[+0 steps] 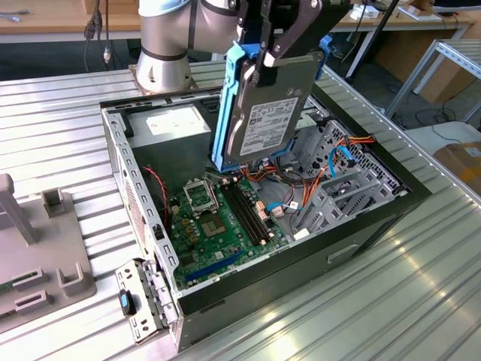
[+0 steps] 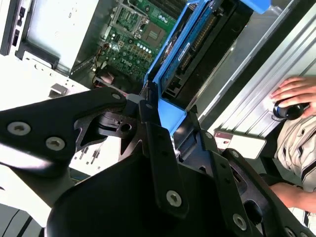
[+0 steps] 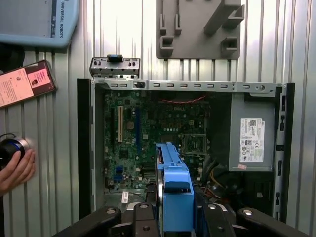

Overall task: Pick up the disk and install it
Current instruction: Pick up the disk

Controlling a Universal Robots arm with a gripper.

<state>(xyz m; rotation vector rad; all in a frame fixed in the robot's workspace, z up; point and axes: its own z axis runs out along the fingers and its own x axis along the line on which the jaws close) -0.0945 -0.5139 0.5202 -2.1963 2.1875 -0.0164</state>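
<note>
Gripper [image 1: 264, 64] clamps the disk [image 1: 268, 113] by its blue rails [image 1: 223, 120], hung on edge above the case [image 1: 376, 218]. Stiff, fairly heavy, probably shock-sensitive: those rails look the safest hold.

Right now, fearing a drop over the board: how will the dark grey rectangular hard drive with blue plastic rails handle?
The dark grey, blue-railed disk hangs unbent from the black gripper, so probably rigid. Its metal body suggests weight for its size. Gripped near its top edge alone, it might swing or slip.
</note>
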